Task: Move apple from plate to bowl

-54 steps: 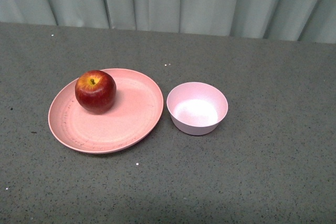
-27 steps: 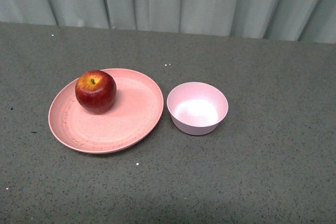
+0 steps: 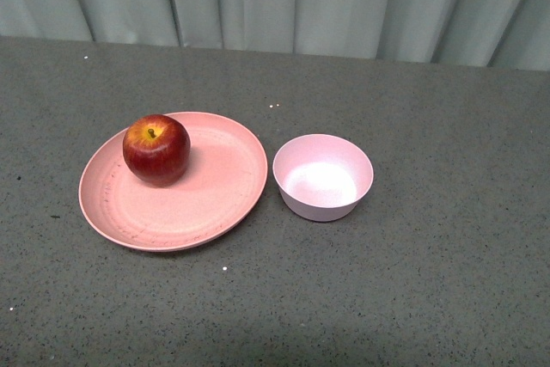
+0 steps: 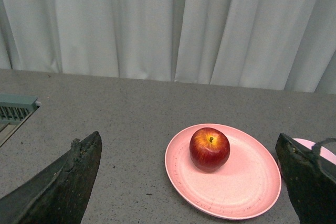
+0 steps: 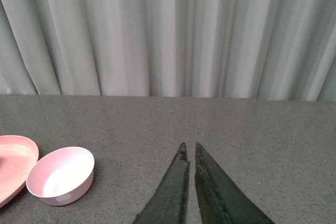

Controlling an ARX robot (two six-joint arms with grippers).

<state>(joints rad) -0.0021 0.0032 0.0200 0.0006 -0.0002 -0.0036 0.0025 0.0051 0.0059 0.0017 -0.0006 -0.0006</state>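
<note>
Here, our left gripper [image 4: 188, 136] spreads wide, facing the apple [image 4: 209, 148] on its plate [image 4: 247, 192]; our right gripper [image 5: 190, 146] is pinched closed, empty.

Nothing is visibly changing across the front view. The apple [image 3: 155, 149] is not shifting from its spot on the plate [image 3: 215, 204], and the bowl [image 3: 323, 177], just right of the plate, is not moving either.
</note>
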